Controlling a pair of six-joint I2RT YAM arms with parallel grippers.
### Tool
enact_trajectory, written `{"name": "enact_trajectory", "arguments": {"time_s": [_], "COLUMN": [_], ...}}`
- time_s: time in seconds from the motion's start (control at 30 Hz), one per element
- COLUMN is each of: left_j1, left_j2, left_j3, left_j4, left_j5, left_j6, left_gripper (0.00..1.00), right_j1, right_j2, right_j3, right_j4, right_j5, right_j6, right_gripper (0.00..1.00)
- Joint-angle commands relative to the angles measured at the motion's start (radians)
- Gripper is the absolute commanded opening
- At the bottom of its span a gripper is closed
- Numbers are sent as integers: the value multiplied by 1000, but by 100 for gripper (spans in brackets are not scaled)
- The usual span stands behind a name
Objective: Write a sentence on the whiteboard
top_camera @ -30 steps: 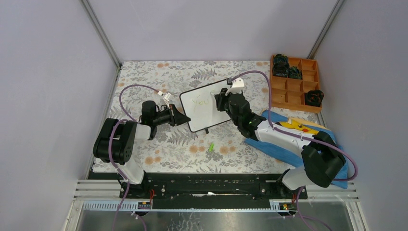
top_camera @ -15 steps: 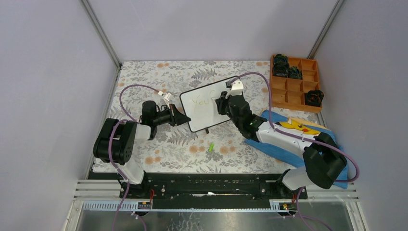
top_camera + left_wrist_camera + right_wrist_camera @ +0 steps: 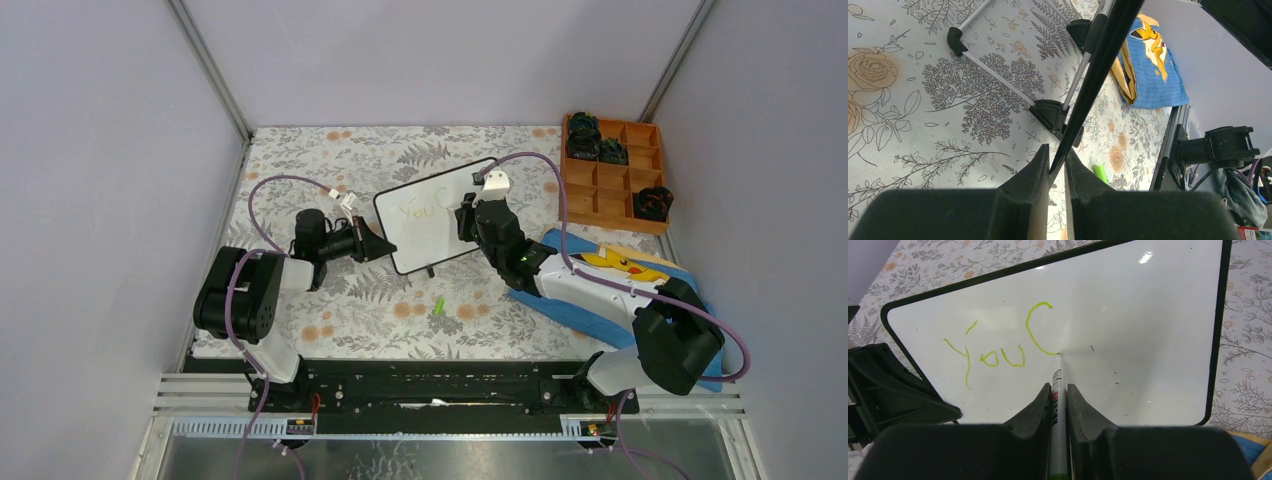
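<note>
The whiteboard stands tilted on its black feet at the table's middle; it fills the right wrist view. Green writing on it reads "You C". My left gripper is shut on the board's left edge, seen edge-on in the left wrist view. My right gripper is shut on a silver marker, whose tip touches the board at the bottom of the "C". In the top view the right gripper is over the board's right part.
A green marker cap lies on the floral tablecloth in front of the board. A wooden compartment tray with black items stands at the back right. A blue cloth with a yellow figure lies under the right arm.
My right gripper has moved right along the board with the marker, and a green "C" has appeared after "You". The left gripper has not moved.
</note>
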Motion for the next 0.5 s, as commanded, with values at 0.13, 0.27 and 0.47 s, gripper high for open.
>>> {"name": "enact_trajectory", "arguments": {"time_s": [0.13,0.27,0.47], "left_j1": [-2,-3,-3], "left_j2": [2,2,6], "left_j3": [4,6,7], "left_j4": [-92,-93,-96], "left_j5": [-76,-78,-78], "left_j6": [35,36,37], "left_gripper": [0,0,0], "right_j1": [-1,-1,-2], "right_j2": [-15,-35,-101], "right_j3": [36,28,-26], "right_j4": [-2,14,75], "right_j5": [103,105,79], "right_j6": [-22,-25,-29], "right_gripper": [0,0,0]}}
